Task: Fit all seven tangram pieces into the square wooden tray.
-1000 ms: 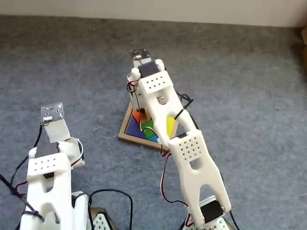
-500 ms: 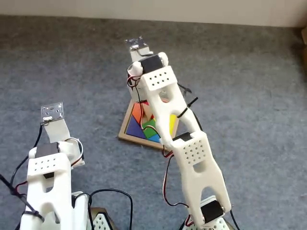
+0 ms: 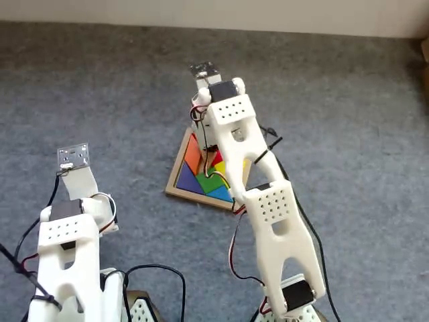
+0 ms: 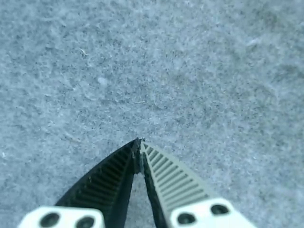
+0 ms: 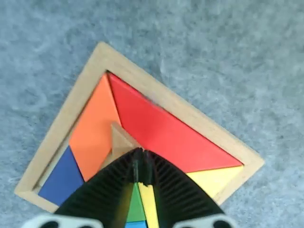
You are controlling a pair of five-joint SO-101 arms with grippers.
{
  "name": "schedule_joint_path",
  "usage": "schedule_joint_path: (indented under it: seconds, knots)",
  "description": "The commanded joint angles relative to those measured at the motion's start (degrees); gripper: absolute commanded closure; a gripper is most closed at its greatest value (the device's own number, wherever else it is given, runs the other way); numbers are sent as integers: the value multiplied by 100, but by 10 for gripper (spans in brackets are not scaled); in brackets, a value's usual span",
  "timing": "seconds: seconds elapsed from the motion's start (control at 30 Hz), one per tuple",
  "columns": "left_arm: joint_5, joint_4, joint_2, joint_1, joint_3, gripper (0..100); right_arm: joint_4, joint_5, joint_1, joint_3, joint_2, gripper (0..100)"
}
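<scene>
Most of the pieces already sit in the wooden tray, which lies flat on the grey surface under the right arm. Orange piece and big red piece meet at the far corner; blue piece is at one side corner, yellow piece along the opposite edge, and the green piece is partly hidden under the gripper. A small triangular piece of bare wood shows between orange and red, right at the tips of the right gripper. That gripper is pinched closed with the small wooden piece at its tips, pointing down over the middle of the tray. I can't tell whether it touches the pieces. The left gripper is closed and empty, over bare surface well apart from the tray. No loose piece is seen outside the tray in the high view, though the arm covers part of it. Step, as I judge it: late stage, seating or nudging the last pieces so they close up. The next move likely calls for a short careful push with the closed tips to slide the small wooden piece into place, staying low and light so nothing pops over the rim or drags the tray.
</scene>
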Motion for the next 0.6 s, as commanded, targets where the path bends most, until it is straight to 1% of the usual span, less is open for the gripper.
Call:
schedule_joint_path:
  seconds: [0.0,0.2,0.33,0.57]
  knots:
    - [-26,-44,-119,-57,-22,994,224,62,92,-382,31,993]
    - [-26,-44,-119,-57,-22,994,242,70,198,-435,40,993]
    - [-26,-44,-119,-40,-22,994,251,501,251,-400,40,993]
    - [-26,-62,-119,-40,-22,994,251,510,119,-382,40,993]
